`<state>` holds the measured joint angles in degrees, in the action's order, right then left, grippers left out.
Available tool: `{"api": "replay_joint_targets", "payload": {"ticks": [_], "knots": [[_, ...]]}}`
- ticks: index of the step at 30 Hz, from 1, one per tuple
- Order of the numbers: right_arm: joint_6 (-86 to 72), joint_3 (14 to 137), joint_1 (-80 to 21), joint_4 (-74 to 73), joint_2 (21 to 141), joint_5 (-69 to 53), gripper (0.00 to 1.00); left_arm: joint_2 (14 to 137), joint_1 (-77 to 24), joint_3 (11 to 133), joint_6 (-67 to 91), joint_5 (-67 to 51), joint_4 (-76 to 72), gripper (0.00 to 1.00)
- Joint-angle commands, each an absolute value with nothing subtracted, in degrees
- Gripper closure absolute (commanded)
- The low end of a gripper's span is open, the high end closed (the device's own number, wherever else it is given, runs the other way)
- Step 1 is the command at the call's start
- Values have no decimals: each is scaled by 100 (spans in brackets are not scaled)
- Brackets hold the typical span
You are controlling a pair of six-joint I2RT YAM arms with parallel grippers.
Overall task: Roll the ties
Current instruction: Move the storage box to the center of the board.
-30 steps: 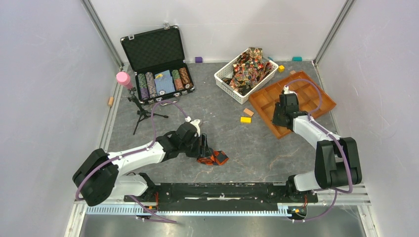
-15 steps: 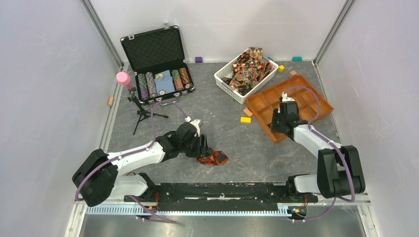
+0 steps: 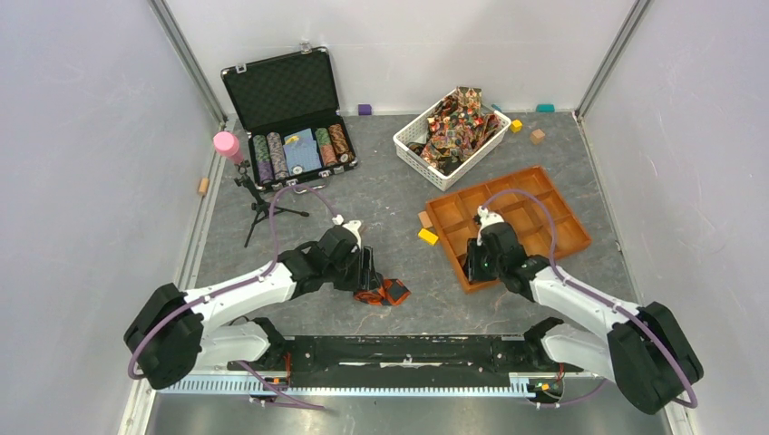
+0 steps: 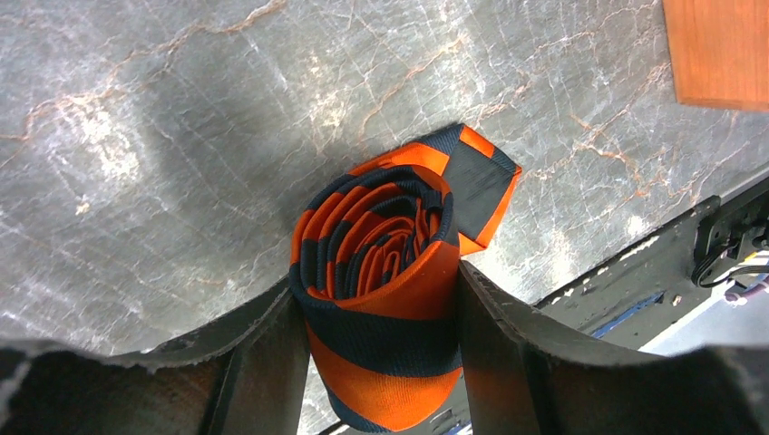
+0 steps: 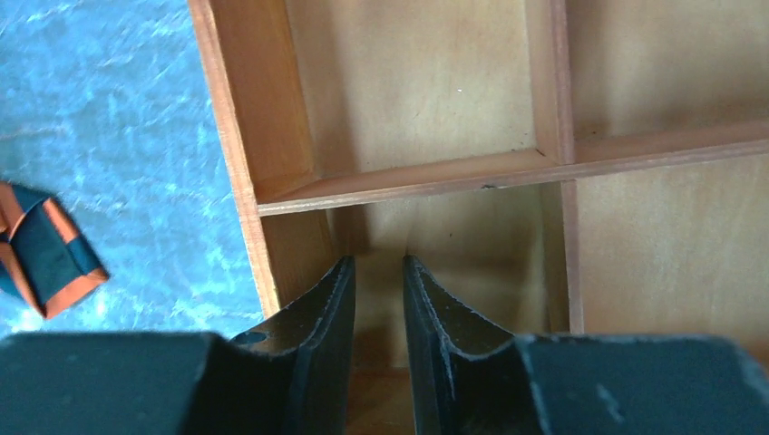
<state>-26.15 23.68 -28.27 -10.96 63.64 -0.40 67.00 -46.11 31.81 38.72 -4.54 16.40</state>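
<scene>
My left gripper is shut on a rolled orange-and-dark striped tie at the near middle of the table. In the left wrist view the roll sits upright between my fingers, its pointed tail lying on the table. My right gripper reaches into the near-left compartment of a wooden tray. Its jaws stand a narrow gap apart with nothing between them. The tie's tail shows at the left of the right wrist view. Several patterned ties are heaped in a white basket.
An open black case of poker chips stands at the back left. A pink-topped tripod is beside it. A yellow block and a tan block lie against the tray's left side. Small blocks are scattered along the back wall.
My right arm has swung left and nearer, dragging the wooden tray with it toward the table's middle and pushing the yellow and tan blocks along. My left gripper and the rolled tie shifted slightly.
</scene>
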Motion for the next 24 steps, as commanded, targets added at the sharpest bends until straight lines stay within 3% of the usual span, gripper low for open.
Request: {"api": "replay_joint_targets", "payload": {"ticks": [1, 10, 18, 24], "knots": [[-3162, 2040, -3359, -1311, 6026, -176, 68, 6421, -4632, 3463, 3713, -271, 2096, 39], [-3856, 1919, -4865, -773, 6119, 142, 68, 6084, -4632, 3934, 3658, -24, 2982, 39], [-4139, 3147, -6449, -508, 7762, 791, 67, 6032, -4632, 4397, 3673, 526, 3867, 39], [-4071, 3688, -6743, -256, 7977, 734, 68, 5761, -4631, 4637, 3762, 948, 4455, 39]]}}
